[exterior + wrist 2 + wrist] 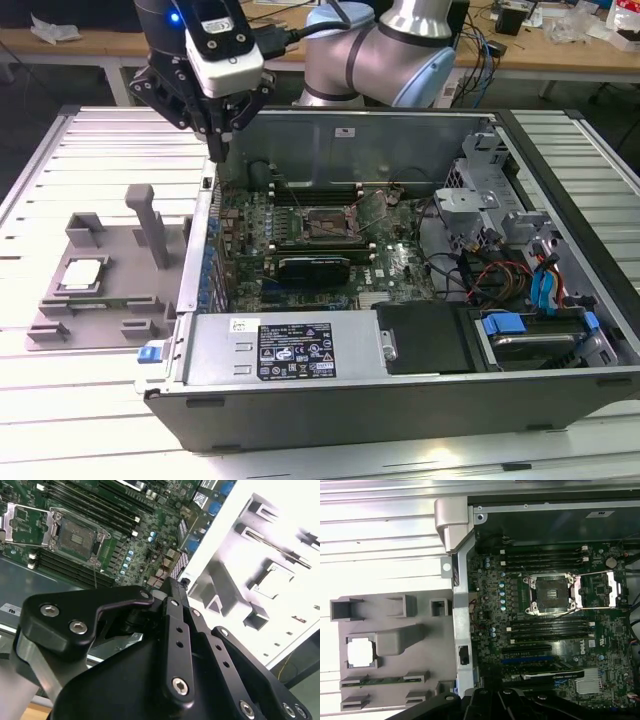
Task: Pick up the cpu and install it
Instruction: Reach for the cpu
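Note:
The cpu (pixel 82 272) is a small silvery-white square lying flat in a pocket of the grey fixture (pixel 120 300) on the table, at the exterior view's left. In the first wrist view the cpu (pixel 360 651) shows bright white in the same pocket. The motherboard's socket (pixel 325 225) stands with its frame lifted inside the open computer case; it also appears in the first wrist view (pixel 551 594). My gripper (pixel 216 150) hangs just above the case's left wall, between fixture and socket, fingers together and holding nothing.
The open computer case (pixel 300 395) fills the table's middle and right, with cables, a drive cage (pixel 540 300) and a power supply (pixel 290 350) inside. A tall grey post (pixel 150 225) rises from the fixture. A cluttered bench stands behind.

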`<action>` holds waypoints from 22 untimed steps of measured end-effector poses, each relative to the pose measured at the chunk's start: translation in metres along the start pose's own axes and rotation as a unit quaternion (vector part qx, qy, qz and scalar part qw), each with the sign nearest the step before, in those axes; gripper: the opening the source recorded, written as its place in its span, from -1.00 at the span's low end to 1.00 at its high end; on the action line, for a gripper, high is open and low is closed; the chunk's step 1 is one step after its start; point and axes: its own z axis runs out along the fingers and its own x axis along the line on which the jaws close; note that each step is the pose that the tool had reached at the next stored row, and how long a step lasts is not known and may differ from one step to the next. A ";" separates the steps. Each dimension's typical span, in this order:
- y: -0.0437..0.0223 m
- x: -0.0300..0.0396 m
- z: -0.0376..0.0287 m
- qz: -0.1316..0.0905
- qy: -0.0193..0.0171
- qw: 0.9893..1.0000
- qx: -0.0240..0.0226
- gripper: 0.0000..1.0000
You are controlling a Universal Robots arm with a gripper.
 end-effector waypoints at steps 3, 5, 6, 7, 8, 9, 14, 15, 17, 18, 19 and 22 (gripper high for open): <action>-0.0002 0.0068 -0.0001 0.000 0.000 1.000 0.000 -0.79; -0.0003 0.0104 -0.0003 0.000 0.000 1.000 0.000 -0.79; -0.0003 0.0117 -0.0003 0.000 0.000 1.000 0.000 -0.79; -0.0004 0.0138 -0.0003 0.000 -0.001 1.000 0.000 -0.79; -0.0004 0.0148 -0.0004 0.000 -0.001 1.000 0.000 -0.79; -0.0005 0.0162 -0.0004 0.000 -0.001 1.000 0.000 -0.79; -0.0007 0.0244 -0.0004 0.000 -0.001 1.000 0.000 -0.79; -0.0008 0.0261 -0.0005 0.000 -0.001 1.000 0.000 -0.79; -0.0009 0.0295 -0.0005 0.000 -0.001 1.000 0.000 -0.79; -0.0009 0.0308 -0.0005 0.000 -0.001 1.000 0.000 -0.79; -0.0010 0.0330 -0.0006 0.000 -0.001 1.000 0.000 -0.79; -0.0012 0.0370 -0.0006 0.000 -0.002 1.000 0.000 -0.79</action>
